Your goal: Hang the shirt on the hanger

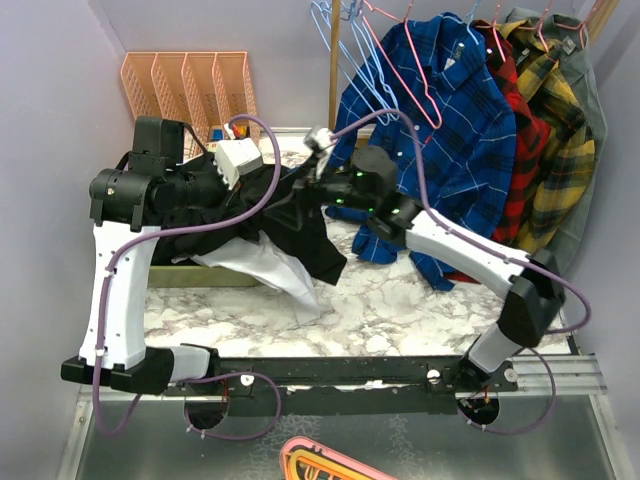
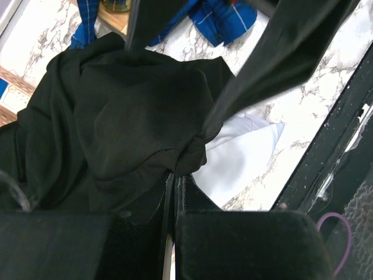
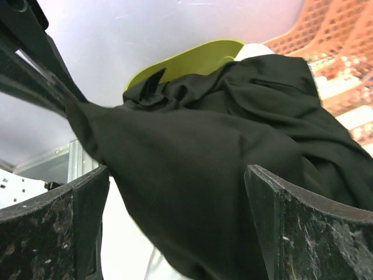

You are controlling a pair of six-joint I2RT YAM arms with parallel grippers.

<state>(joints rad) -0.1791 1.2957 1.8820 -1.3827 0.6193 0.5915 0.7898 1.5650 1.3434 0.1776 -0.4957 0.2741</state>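
Observation:
The black shirt (image 1: 305, 235) hangs bunched above the table between my two grippers. My left gripper (image 1: 245, 206) is shut on a fold of it; in the left wrist view (image 2: 175, 178) the jaws pinch the fabric (image 2: 116, 111). My right gripper (image 1: 318, 188) is open, and in the right wrist view (image 3: 175, 175) its fingers (image 3: 303, 233) stand on either side of the shirt (image 3: 192, 157) without closing. The pink hanger (image 1: 425, 100) hangs from the rack at the back, in front of the blue plaid shirt, apart from both grippers.
A white garment (image 1: 270, 265) lies under the black shirt on a yellow-green board (image 3: 186, 64). Orange baskets (image 1: 190, 85) stand at the back left. Blue (image 1: 450, 130), red and yellow plaid shirts and light blue hangers (image 1: 345, 50) hang at the back right.

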